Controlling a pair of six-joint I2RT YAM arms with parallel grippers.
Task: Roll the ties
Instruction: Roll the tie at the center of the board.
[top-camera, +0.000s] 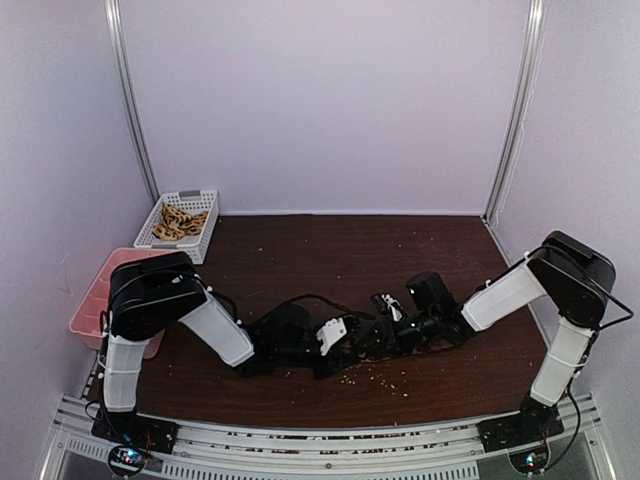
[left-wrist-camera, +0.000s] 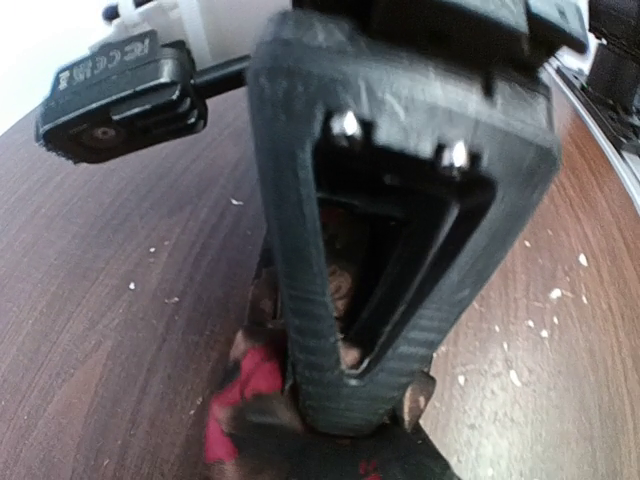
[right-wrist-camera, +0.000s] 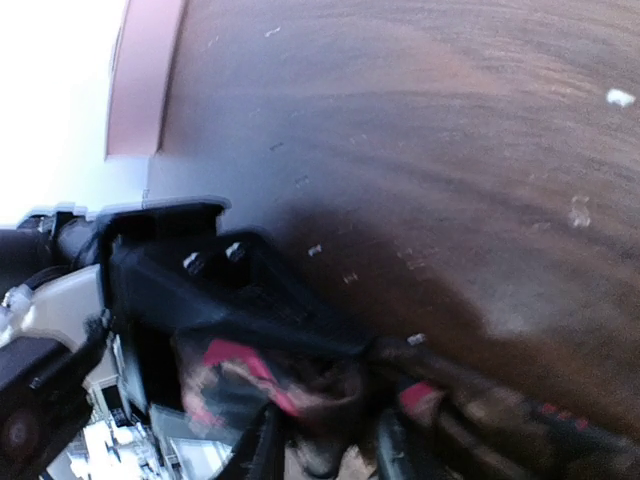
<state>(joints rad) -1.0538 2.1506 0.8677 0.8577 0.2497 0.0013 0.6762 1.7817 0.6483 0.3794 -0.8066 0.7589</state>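
Observation:
A dark brown tie with red patches is bunched between my two grippers at mid-table. It shows in the left wrist view (left-wrist-camera: 245, 388) and the right wrist view (right-wrist-camera: 325, 385); from above the grippers hide it. My left gripper (top-camera: 345, 345) (left-wrist-camera: 330, 440) is closed on the bunch at its lower edge. My right gripper (top-camera: 385, 335) (right-wrist-camera: 330, 450) has a finger either side of the bunch and is opening. Each gripper's black finger fills the other's wrist view. Several rolled tan ties (top-camera: 180, 222) lie in a white basket.
The white basket (top-camera: 190, 197) stands at the back left against the wall. A pink tray (top-camera: 92, 292) lies at the left edge beside the left arm. Pale crumbs (top-camera: 385, 378) are scattered on the brown table in front of the grippers.

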